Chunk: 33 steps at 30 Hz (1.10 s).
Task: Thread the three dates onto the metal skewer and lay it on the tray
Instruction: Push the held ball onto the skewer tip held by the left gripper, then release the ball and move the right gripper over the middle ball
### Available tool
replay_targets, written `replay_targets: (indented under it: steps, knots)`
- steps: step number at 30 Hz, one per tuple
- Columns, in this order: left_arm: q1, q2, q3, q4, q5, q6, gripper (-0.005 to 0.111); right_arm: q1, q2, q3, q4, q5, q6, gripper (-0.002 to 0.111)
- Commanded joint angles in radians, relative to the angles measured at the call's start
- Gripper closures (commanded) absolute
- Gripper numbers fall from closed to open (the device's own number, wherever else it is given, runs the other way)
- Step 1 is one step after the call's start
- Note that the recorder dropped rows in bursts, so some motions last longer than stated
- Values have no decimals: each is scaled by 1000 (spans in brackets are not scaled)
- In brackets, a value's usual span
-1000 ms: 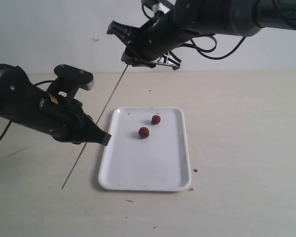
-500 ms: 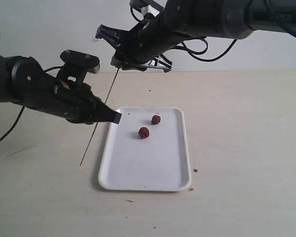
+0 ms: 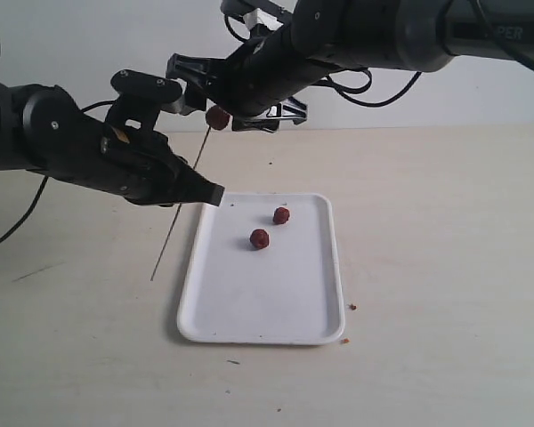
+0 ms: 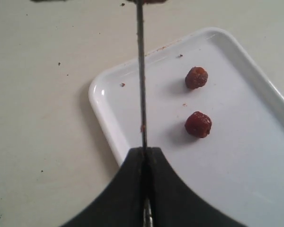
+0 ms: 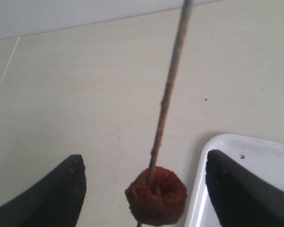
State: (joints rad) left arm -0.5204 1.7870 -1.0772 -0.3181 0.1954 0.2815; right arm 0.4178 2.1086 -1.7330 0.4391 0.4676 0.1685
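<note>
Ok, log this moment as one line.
left gripper shut on metal skewer | right gripper open around threaded date | two dates loose on tray

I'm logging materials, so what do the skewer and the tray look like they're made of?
Skewer: looks like metal, a thin grey rod with a dull finish and brownish smears. Tray: smooth glossy white, with bright highlights along its rim; probably plastic or melamine, though glazed ceramic cannot be ruled out.

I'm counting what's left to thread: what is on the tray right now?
Two dates lie apart on the tray, with some crumbs. The third date is on the skewer, gripped by the left hand. That hand hides part of the tray's rim in its wrist view.
</note>
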Motion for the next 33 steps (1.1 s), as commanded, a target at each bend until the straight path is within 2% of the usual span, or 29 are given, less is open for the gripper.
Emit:
replay_targets:
  steps: [1, 6, 17, 20, 27, 33]
  knots:
    - [-1, 4, -8, 0, -6, -2, 107, 0, -19, -10, -11, 5, -11, 38]
    - [20, 4, -6, 2, 10, -2, 107, 0, -61, -10, -68, 5, -11, 38]
    - [55, 4, -6, 75, 172, 9, 107, -61, -161, -10, -115, 41, -11, 38]
    - [55, 0, -6, 102, 199, 13, 107, -79, -165, -10, -208, 98, -11, 38]
    - [56, -44, -6, 136, 290, 34, 107, -86, -163, -10, -556, 266, -33, 38]
    - [56, -100, -6, 184, 391, 34, 107, -86, -152, -10, -572, 393, -60, 42]
